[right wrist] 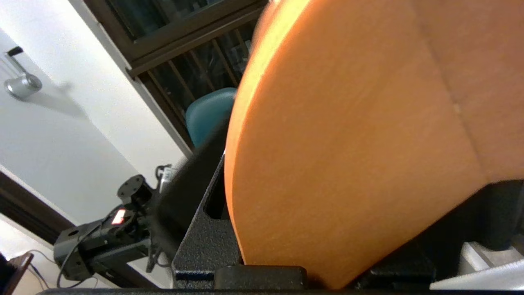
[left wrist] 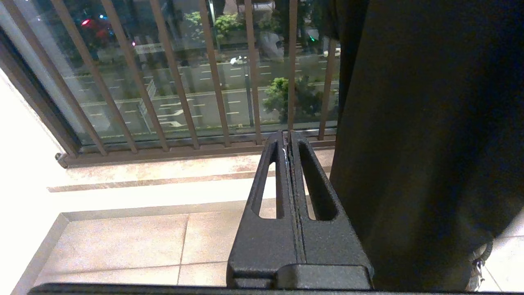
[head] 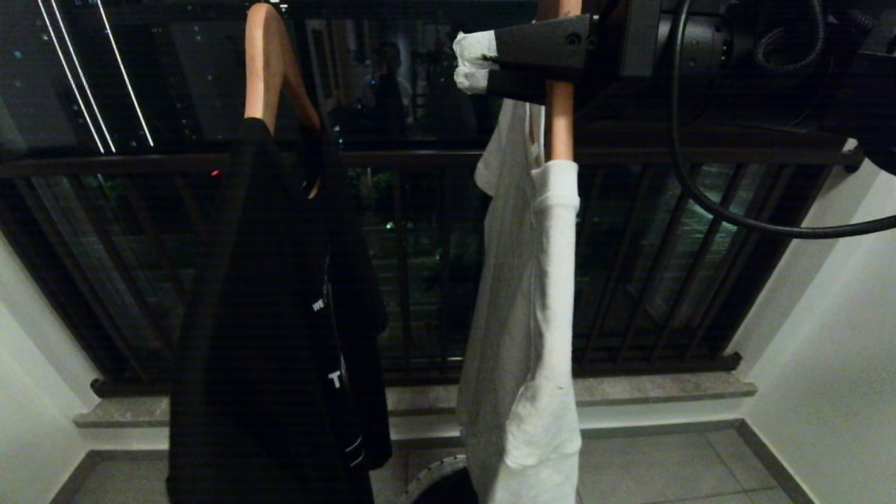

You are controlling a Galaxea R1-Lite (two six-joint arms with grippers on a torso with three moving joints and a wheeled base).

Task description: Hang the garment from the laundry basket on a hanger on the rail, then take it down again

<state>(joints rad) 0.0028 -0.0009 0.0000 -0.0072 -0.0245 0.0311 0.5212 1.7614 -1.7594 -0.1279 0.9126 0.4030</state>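
A white garment (head: 539,315) hangs from a wooden hanger (head: 560,119), right of centre in the head view. My right gripper (head: 470,64) reaches in from the upper right and is shut on that hanger's neck, its white-taped fingertips poking out past the wood. In the right wrist view the hanger's orange wood (right wrist: 348,143) fills the space between the jaws. The laundry basket (head: 437,472) shows only a bit of its pale ribbed rim at the bottom edge, under the garment. The rail is out of view. My left gripper (left wrist: 288,137) is parked low, shut and empty.
A black garment (head: 273,315) hangs on a second wooden hanger (head: 262,63) to the left, and it also hangs close beside my left gripper (left wrist: 430,123). Dark window-guard bars (head: 665,266) and a stone ledge (head: 658,388) lie behind. A white wall (head: 826,350) closes the right side.
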